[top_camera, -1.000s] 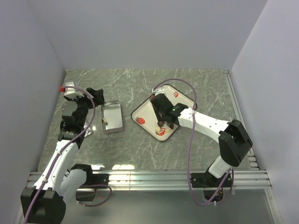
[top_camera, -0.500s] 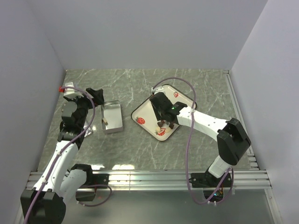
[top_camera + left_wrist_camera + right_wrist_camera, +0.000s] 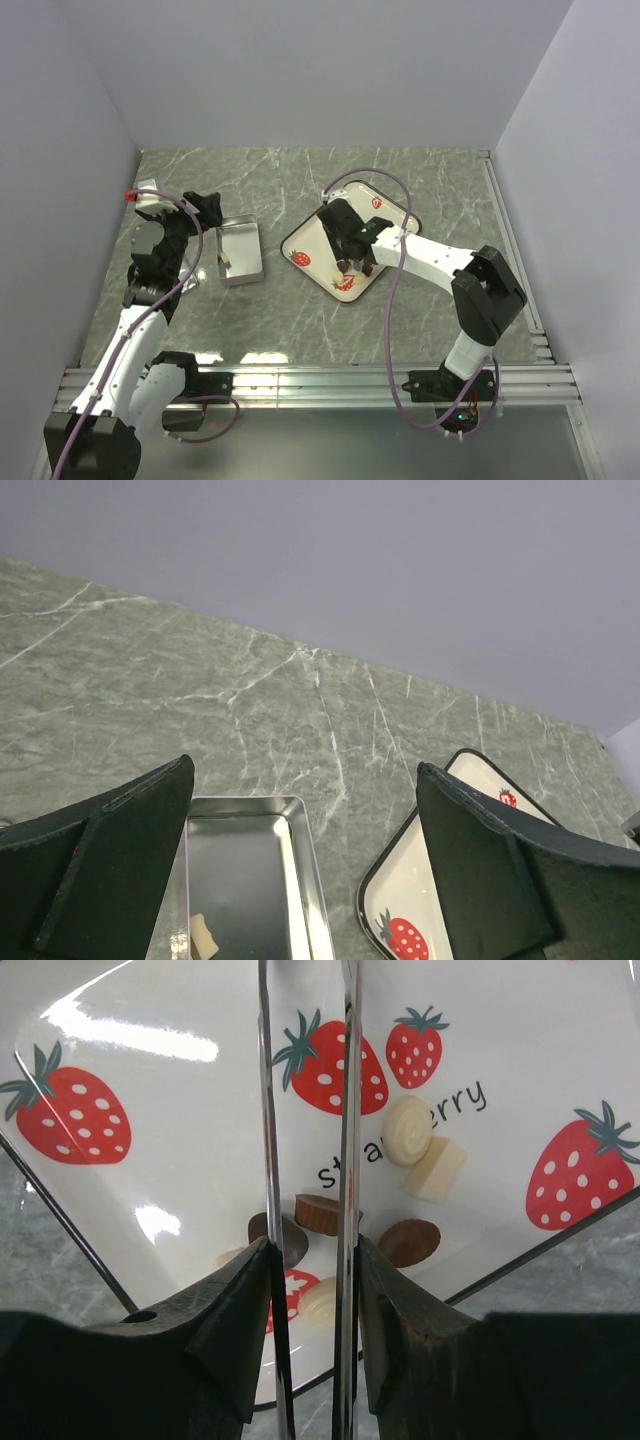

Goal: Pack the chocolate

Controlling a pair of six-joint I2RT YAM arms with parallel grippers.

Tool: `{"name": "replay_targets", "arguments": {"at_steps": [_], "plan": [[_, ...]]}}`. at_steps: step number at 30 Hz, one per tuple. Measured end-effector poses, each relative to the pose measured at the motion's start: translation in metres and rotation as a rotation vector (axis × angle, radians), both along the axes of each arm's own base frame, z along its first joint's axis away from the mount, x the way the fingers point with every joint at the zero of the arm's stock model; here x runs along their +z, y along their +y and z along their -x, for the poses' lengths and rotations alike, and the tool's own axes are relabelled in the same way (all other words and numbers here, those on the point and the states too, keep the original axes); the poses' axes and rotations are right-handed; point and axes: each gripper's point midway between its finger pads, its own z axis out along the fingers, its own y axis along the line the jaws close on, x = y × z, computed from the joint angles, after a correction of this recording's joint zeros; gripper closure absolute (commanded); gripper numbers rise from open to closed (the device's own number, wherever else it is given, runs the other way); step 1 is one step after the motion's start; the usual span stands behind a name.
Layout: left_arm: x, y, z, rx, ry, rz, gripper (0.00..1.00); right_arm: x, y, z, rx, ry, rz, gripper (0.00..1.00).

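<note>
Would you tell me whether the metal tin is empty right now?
No, one pale chocolate lies inside the tin.

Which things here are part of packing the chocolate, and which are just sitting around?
Job: small brown and cream chocolates; silver rectangular metal tin; white strawberry-printed tray; right tool over it; left tool by the tin.
Just there: green marbled tabletop; plain grey walls.

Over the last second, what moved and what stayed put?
The right arm's elbow swung left, toward the table's middle, and the right gripper barely moved over the strawberry tray. Nothing was visibly gripped or released. The left gripper, the tin and the tray stayed put.
</note>
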Motion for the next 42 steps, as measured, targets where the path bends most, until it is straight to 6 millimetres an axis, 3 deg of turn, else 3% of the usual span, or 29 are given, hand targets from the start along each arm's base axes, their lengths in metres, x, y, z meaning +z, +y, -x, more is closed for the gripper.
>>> {"name": "replay_targets", "arguments": {"at_steps": [16, 26, 34, 42], "plan": [[-0.002, 0.001, 0.001, 0.006, -0.001, 0.001, 0.01, -0.001, 0.000, 0.000, 0.000, 0.007, -0.001, 0.69], [-0.002, 0.001, 0.001, 0.006, -0.001, 0.001, 0.01, 0.021, 0.002, 0.003, -0.006, -0.040, -0.039, 0.70], [-0.002, 0.001, 0.001, 0.006, -0.001, 0.001, 0.01, 0.027, 0.021, 0.019, 0.045, -0.060, -0.043, 0.70], [-0.002, 0.001, 0.001, 0.006, 0.000, 0.001, 0.01, 0.041, 0.053, 0.042, 0.137, -0.081, -0.047, 0.70]]}}
